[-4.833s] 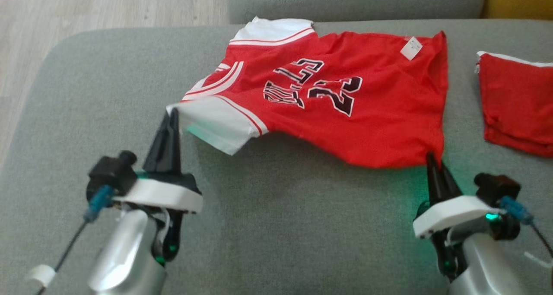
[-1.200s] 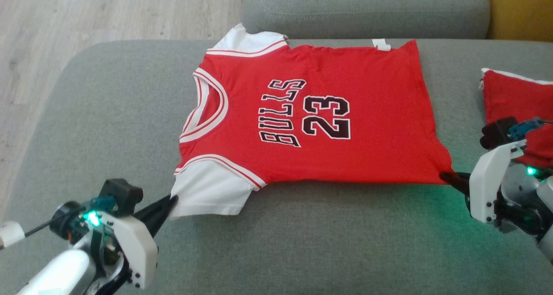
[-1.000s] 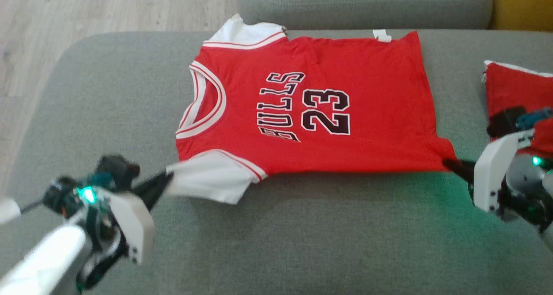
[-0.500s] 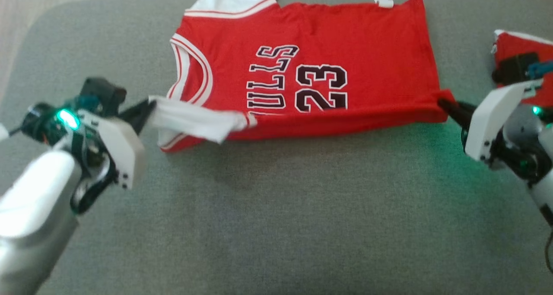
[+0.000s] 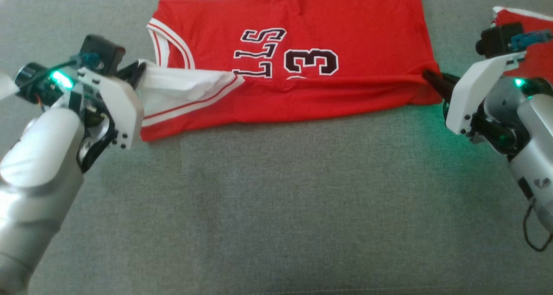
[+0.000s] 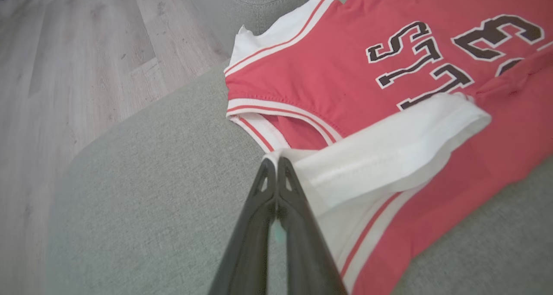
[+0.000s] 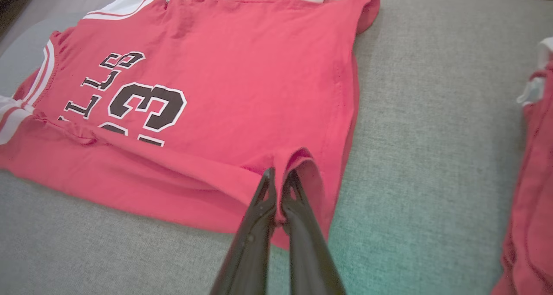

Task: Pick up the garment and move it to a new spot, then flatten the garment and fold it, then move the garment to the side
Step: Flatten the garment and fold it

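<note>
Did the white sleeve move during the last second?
Yes. The white sleeve, pinched in the left gripper, has been carried away from the robot, onto the jersey's black lettering, which it lay clear of before.

The head camera looks steeply down from above and behind the left gripper and right gripper. Each wrist camera peers closely along its own gripper; all three share the red jersey.

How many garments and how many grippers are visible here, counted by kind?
Garments: 2, the red jersey and a second red garment at the right edge.
Grippers: 2, the left gripper shut on the jersey's white sleeve, the right gripper shut on its hem corner.
Total: 4
</note>
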You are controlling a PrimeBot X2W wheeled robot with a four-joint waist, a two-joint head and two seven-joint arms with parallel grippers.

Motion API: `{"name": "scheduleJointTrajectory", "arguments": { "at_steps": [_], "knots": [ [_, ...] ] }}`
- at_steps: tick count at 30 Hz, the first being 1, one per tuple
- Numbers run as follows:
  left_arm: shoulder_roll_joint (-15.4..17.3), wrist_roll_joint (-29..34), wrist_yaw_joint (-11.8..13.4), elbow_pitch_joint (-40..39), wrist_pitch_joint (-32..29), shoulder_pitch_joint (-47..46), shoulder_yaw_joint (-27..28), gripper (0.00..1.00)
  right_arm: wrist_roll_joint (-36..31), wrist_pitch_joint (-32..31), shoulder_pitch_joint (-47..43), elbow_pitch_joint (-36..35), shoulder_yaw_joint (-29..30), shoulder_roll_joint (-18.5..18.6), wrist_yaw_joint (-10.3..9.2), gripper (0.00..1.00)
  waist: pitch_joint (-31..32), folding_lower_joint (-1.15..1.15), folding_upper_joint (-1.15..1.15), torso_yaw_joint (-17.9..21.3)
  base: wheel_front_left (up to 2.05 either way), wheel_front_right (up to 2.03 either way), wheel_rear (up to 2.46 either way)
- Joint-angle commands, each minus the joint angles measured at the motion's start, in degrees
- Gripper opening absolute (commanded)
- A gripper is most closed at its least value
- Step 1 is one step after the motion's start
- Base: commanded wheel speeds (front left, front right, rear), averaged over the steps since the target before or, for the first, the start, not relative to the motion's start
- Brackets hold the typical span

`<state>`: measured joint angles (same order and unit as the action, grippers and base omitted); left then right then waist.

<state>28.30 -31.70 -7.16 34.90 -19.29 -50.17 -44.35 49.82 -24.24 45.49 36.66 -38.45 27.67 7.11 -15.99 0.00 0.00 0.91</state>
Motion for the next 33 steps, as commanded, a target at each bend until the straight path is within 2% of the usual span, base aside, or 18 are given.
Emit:
{"name": "scheduleJointTrajectory", "arguments": {
  "at_steps": [1,2,3,4,10,13,15,18,21,24,28,30,33],
  "knots": [
    [1.69,0.65,-0.24,-0.15,1.22,-4.24,1.93,0.0,-0.88,1.19,1.65,-0.53,-0.11,0.27,0.37,0.0,-0.52,0.0,0.0,0.26,0.0,0.0,0.0],
    [1.25,0.95,-0.2,0.79,2.41,-4.91,1.93,0.32,-1.47,2.14,2.13,-0.21,-0.39,0.16,0.37,0.0,-0.74,0.0,0.0,0.3,0.0,0.0,0.0],
    [0.87,1.65,0.35,1.72,4.0,-5.62,1.95,0.76,-2.15,3.73,2.63,0.36,-0.19,0.1,0.37,0.83,-0.93,0.0,0.0,0.31,0.0,0.0,0.0],
    [0.48,2.64,1.2,2.58,6.25,-6.34,1.97,1.0,-2.2,5.16,3.02,1.06,0.39,-0.33,0.37,1.0,-1.1,0.0,0.0,0.32,0.0,0.0,0.0],
    [-3.16,4.68,6.98,7.61,22.4,-8.86,4.7,1.0,-2.22,16.59,4.87,3.45,4.16,-2.73,0.37,1.0,-0.87,0.0,0.0,0.32,0.0,0.0,0.0],
    [-5.26,3.99,9.13,9.56,29.39,-8.84,6.53,1.0,-1.67,23.79,4.57,4.5,6.93,-4.1,0.37,1.0,0.47,0.0,0.0,0.05,0.0,0.0,0.0],
    [-6.38,3.79,10.04,10.06,32.02,-8.3,7.21,1.0,-1.43,28.75,4.01,4.81,8.84,-5.17,0.37,1.0,1.53,0.0,0.0,-0.21,0.0,0.0,0.0],
    [-8.04,3.58,11.4,9.03,33.79,-6.29,8.29,1.0,-2.17,35.52,2.59,4.76,11.24,-6.76,0.37,1.0,3.29,0.0,0.0,-0.78,0.0,0.0,0.0],
    [-9.02,3.34,12.48,7.16,34.16,-4.06,9.46,1.0,-5.22,38.11,1.47,4.3,12.57,-7.43,0.37,1.0,4.4,0.0,0.0,-1.13,0.0,0.0,0.0],
    [-10.13,5.26,15.31,-1.79,34.25,2.5,12.8,1.0,-11.85,39.18,-2.86,-0.61,21.32,-11.04,0.37,1.0,5.93,0.0,0.0,-1.68,0.0,0.0,0.0],
    [-12.77,7.98,18.77,-12.33,34.27,11.52,17.99,1.0,-24.38,39.22,-12.91,-9.27,31.97,-16.86,0.37,1.0,6.82,0.0,0.0,-2.83,0.0,0.0,0.0],
    [-14.34,9.37,19.54,-15.73,34.27,16.3,19.75,1.0,-28.95,39.22,-18.53,-13.68,36.48,-20.64,0.37,1.0,7.09,0.0,0.0,-3.4,0.0,0.0,0.0],
    [-16.19,11.02,19.24,-17.93,34.27,22.54,21.19,1.0,-33.37,39.23,-26.23,-19.5,39.64,-23.67,0.37,1.0,7.43,0.0,0.0,-4.06,0.0,0.0,0.0]
  ]
}}
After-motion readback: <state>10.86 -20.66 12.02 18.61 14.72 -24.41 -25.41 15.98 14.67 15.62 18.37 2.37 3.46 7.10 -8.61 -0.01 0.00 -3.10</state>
